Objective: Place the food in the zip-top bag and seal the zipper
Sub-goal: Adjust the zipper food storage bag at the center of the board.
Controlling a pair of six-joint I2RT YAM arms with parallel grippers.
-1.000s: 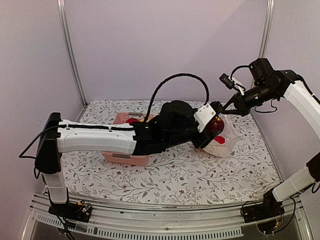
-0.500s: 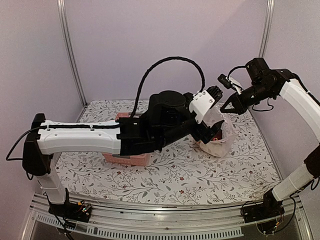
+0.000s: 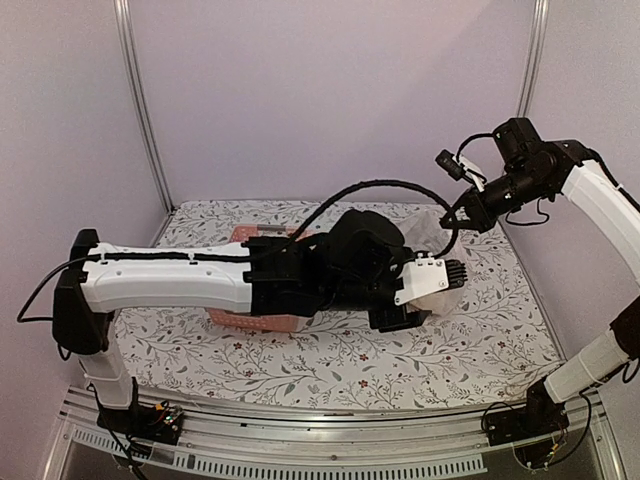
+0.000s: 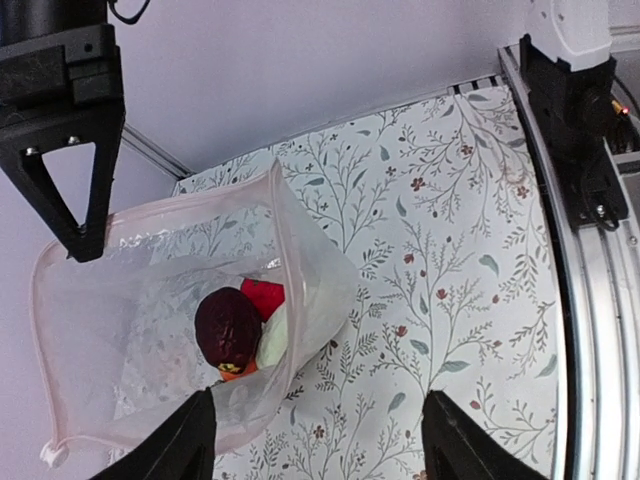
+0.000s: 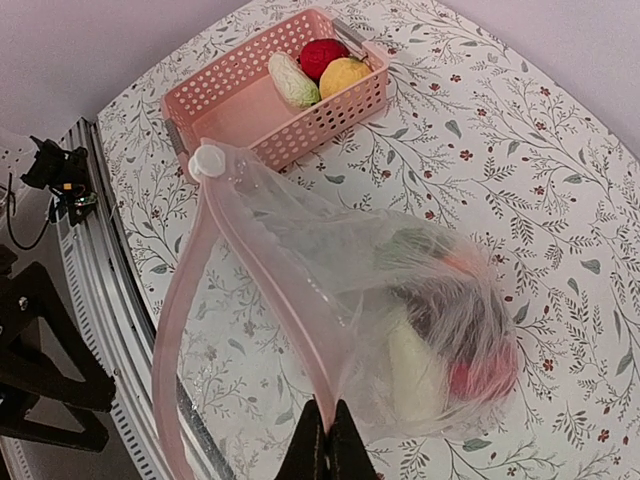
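The right gripper (image 5: 326,437) is clamped on the rim of the zip-top bag (image 5: 400,290), which hangs over the tabletop (image 4: 450,250). The left gripper (image 4: 325,445), spread wide and empty, sits beside it. The food (image 4: 230,328) inside blurs behind crinkled plastic. From above, the left arm (image 3: 180,275) hides part of the bag.

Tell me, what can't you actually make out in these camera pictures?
- Left wrist view: inside the zip-top bag, the dark purple piece covers whatever lies beneath it.
- Right wrist view: crinkled plastic blurs the food; the right arm's jaws are cut off by the bottom edge.
- Top view: the left arm hides part of the bag and most of the pink basket.
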